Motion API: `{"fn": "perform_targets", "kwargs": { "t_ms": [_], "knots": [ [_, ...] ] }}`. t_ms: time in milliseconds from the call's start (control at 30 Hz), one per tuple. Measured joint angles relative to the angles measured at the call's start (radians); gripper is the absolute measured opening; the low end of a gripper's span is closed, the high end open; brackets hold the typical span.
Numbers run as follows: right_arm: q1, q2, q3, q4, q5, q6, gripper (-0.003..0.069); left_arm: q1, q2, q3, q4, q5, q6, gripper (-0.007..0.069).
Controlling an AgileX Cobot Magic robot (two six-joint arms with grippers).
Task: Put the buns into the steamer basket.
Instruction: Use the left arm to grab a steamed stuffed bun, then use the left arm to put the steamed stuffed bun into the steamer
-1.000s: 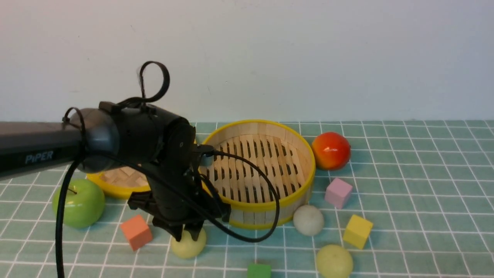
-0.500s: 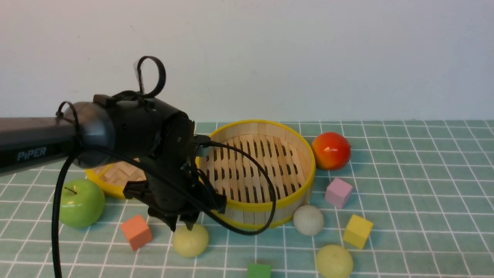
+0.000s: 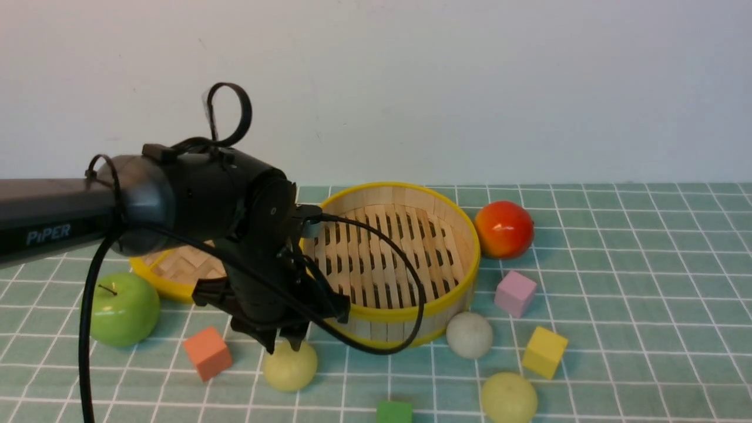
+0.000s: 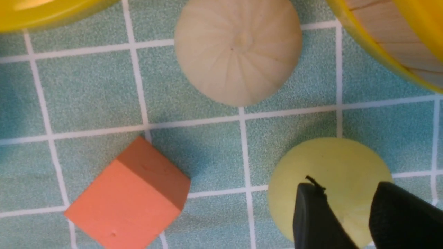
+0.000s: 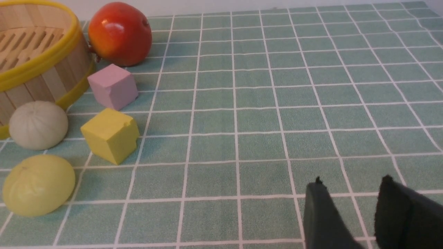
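Observation:
My left gripper (image 3: 285, 345) hangs open just over a pale yellow-green bun (image 3: 289, 367) in front of the steamer basket (image 3: 405, 311). In the left wrist view both fingertips stand apart over that bun (image 4: 328, 162), and my left gripper (image 4: 346, 186) holds nothing. An off-white bun (image 4: 238, 50) lies beyond it, near the basket wall (image 4: 391, 45). To the right of the basket lie another off-white bun (image 3: 469, 335) and a yellow-green bun (image 3: 509, 398). The basket is empty. My right gripper (image 5: 352, 182) is open over bare cloth, far from those two buns.
The flat lid (image 3: 170, 273) lies behind my left arm, with a green apple (image 3: 123, 308) beside it. A red apple (image 3: 503, 229) sits right of the basket. Orange (image 3: 207, 352), pink (image 3: 515, 292), yellow (image 3: 544, 351) and green (image 3: 393, 412) cubes are scattered among the buns.
My left gripper lifted a little from the yellow-green bun, then eased slightly right. The bun stays on the cloth. Its jaws kept the same gap.

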Motion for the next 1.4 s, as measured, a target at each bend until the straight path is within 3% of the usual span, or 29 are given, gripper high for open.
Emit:
{"fn": "perform_targets", "kwargs": {
  "t_ms": [900, 1067, 1167, 1400],
  "knots": [
    [0.0, 0.0, 0.0, 0.0, 0.0, 0.0, 0.024, 0.0, 0.047, 0.0, -0.012, -0.003, -0.009, 0.0229],
    [0.0, 0.0, 0.0, 0.0, 0.0, 0.0, 0.024, 0.0, 0.047, 0.0, -0.016, -0.003, -0.005, 0.0112],
    [0.0, 0.0, 0.0, 0.0, 0.0, 0.0, 0.024, 0.0, 0.046, -0.001, -0.017, 0.0, -0.003, 0.0],
    [0.0, 0.0, 0.0, 0.0, 0.0, 0.0, 0.024, 0.0, 0.016, -0.111, -0.02, 0.108, 0.001, -0.0013]
  ]
}}
